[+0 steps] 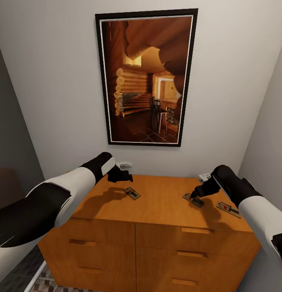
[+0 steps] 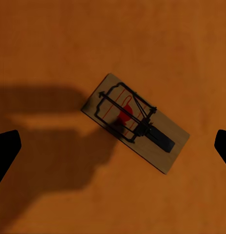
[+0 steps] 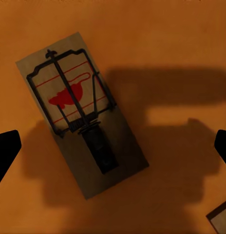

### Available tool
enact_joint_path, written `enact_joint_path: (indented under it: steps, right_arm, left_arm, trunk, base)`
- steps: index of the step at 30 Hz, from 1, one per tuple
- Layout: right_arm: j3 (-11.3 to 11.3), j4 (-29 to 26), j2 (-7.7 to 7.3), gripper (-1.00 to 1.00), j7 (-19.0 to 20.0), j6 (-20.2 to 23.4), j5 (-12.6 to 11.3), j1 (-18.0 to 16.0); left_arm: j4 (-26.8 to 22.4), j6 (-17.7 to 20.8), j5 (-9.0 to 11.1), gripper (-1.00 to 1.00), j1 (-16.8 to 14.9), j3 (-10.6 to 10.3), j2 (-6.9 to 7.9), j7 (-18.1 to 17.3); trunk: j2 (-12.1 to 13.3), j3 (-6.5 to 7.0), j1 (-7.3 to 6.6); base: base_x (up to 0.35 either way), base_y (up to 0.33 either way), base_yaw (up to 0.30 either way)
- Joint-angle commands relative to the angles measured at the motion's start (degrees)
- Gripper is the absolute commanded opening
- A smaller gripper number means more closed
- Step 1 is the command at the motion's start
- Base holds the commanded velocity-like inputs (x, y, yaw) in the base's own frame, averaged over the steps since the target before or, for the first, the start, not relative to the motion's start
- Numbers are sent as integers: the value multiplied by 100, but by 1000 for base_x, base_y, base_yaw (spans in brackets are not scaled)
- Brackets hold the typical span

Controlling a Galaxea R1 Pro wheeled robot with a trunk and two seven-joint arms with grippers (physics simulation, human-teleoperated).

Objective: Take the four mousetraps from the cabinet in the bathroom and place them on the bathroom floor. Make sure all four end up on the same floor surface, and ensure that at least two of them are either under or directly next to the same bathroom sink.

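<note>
Three mousetraps lie flat on the top of the orange-brown cabinet (image 1: 161, 202): one left of centre (image 1: 132, 193), one right of centre (image 1: 193, 199) and one near the right edge (image 1: 229, 209). My left gripper (image 1: 125, 177) hovers above the left trap. In the left wrist view its fingertips (image 2: 6, 151) stand wide apart above that mousetrap (image 2: 135, 122), so it is open. My right gripper (image 1: 196, 195) hangs directly over the middle trap. It is open too, with the mousetrap (image 3: 81, 114) between its spread fingertips (image 3: 6, 151), and a corner of another trap (image 3: 220, 218) shows nearby.
The cabinet stands against a pale wall with a large framed picture (image 1: 145, 77) above it. Two small white fittings (image 1: 123, 164) (image 1: 204, 177) sit on my wrists, one by each gripper. Walls close in on both sides. Patterned floor tiles (image 1: 49, 280) show at the lower left.
</note>
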Motion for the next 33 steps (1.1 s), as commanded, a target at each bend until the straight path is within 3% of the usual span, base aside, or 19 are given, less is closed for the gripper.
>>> enact_joint_path:
  steps: [1, 33]
  right_arm:
    - [22, -8, -6, 100, 59, 6, 59, -6]
    - [20, -6, 32, 100, 76, 6, 18, -10]
  left_arm:
    - [-4, 18, 35, 100, -5, -48, 1, -6]
    - [-6, 3, 26, 100, -5, -48, 5, 5]
  trunk:
    - [-5, -7, 0]
    - [-5, -7, 0]
  base:
    - [0, 0, 0]
    - [25, -12, 0]
